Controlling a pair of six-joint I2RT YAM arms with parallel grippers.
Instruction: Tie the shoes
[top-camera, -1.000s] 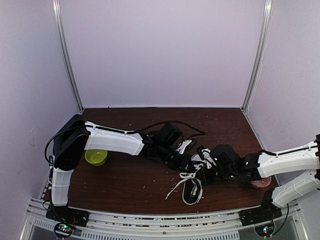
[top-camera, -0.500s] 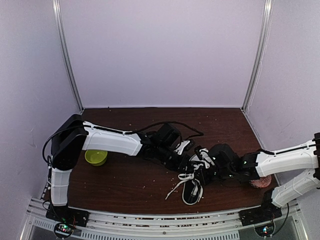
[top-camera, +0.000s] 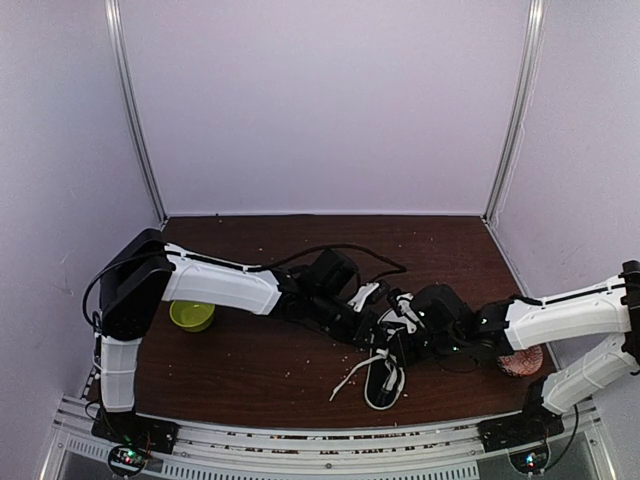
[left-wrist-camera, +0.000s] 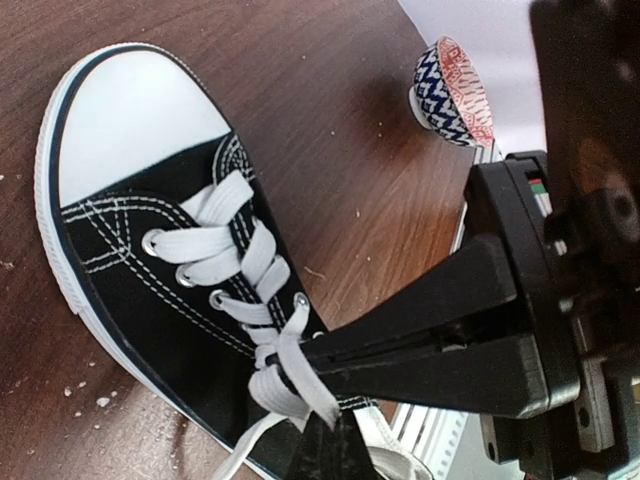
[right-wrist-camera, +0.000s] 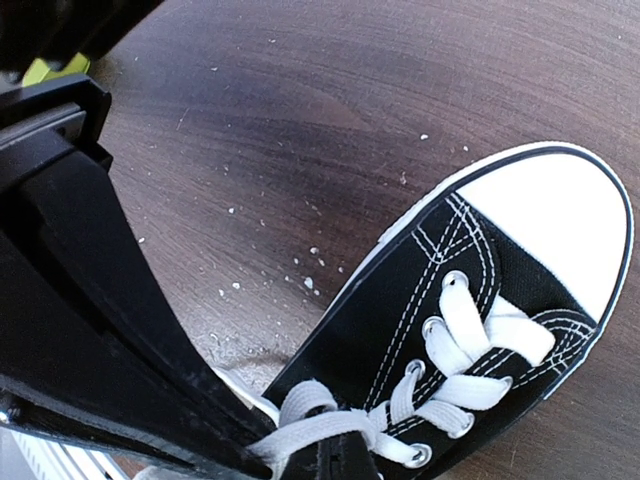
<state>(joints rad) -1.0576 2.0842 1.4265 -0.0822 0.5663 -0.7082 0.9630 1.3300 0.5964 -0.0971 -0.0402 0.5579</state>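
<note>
Extended inward: left arm (top-camera: 220, 285), right arm (top-camera: 565, 315); jaws clamped.

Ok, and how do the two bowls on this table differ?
Colour: the green bowl is plain lime, while the patterned bowl has a blue zigzag outside and red markings inside.
Place: the green bowl sits left of the shoe, and the patterned bowl sits to its right.
Cover: the left arm partly hides the green bowl, and the right arm partly hides the patterned bowl.
Both are small, and neither gripper touches them.
</note>
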